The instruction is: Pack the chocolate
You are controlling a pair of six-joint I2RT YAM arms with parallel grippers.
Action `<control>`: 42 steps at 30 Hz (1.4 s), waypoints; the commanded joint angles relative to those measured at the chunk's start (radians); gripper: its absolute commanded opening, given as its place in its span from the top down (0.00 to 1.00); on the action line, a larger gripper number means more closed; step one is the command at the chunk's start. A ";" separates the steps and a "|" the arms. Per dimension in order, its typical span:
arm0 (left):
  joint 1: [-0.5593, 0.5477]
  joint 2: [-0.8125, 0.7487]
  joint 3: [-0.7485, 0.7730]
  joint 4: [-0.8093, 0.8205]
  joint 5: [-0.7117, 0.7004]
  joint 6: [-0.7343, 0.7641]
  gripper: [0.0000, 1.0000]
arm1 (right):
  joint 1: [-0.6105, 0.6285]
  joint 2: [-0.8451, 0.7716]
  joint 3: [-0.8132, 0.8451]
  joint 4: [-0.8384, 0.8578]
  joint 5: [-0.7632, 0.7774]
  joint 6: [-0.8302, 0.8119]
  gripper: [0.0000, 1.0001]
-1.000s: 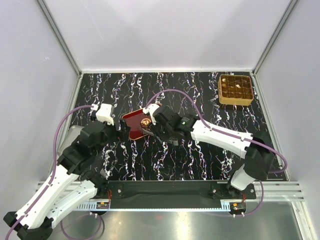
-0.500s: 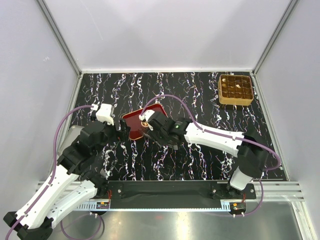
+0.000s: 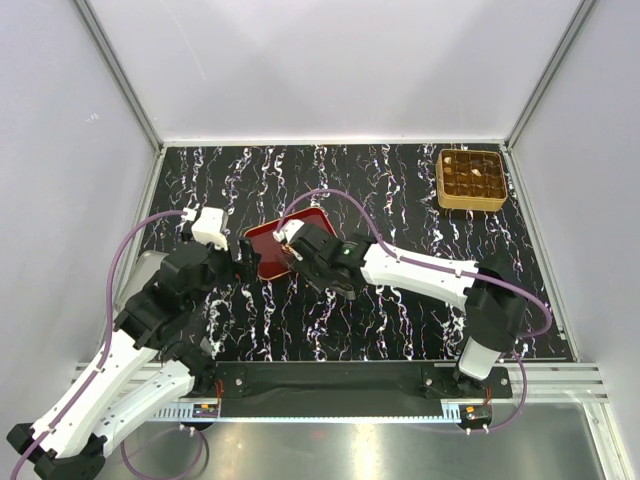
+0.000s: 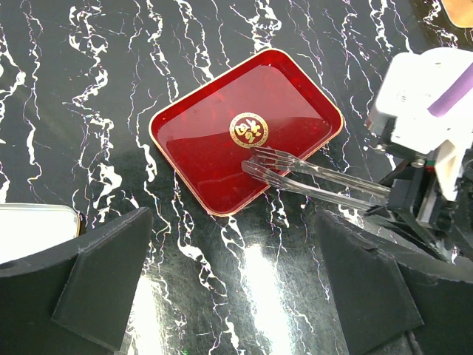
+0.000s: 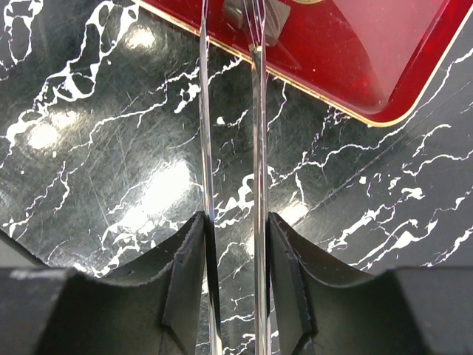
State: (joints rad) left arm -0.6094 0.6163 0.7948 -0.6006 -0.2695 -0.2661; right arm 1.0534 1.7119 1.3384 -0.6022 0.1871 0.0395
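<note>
In the right tool [image 5: 233, 259]: clear tongs [image 5: 255, 148], pinched narrow between both fingers, tips reaching ahead over the red tray [image 4: 199, 140], just beside its gold emblem [image 4: 249, 130]. Left tool [image 4: 236, 281] spread wide, gripping nothing, poised above the black marbled tabletop [image 4: 111, 74], tray just ahead of it. Chocolate [image 3: 470, 178] — small dark and pale lumps in the golden box [image 3: 441, 180], well away to the right tool's far right.
</note>
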 commanded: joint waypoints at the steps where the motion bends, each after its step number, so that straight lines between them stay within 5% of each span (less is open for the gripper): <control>1: 0.002 -0.015 0.004 0.036 -0.017 0.004 0.01 | 0.014 0.017 0.068 0.001 0.040 -0.021 0.56; 14: 0.002 -0.018 0.004 0.036 -0.020 0.004 0.01 | 0.016 0.040 0.107 -0.019 0.129 -0.033 0.55; 42: 0.002 -0.018 0.004 0.038 -0.017 0.004 0.01 | 0.016 0.072 0.145 0.002 0.075 -0.027 0.66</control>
State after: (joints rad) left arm -0.6094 0.6075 0.7948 -0.6006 -0.2699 -0.2661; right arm 1.0588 1.7927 1.4437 -0.6250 0.2443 0.0154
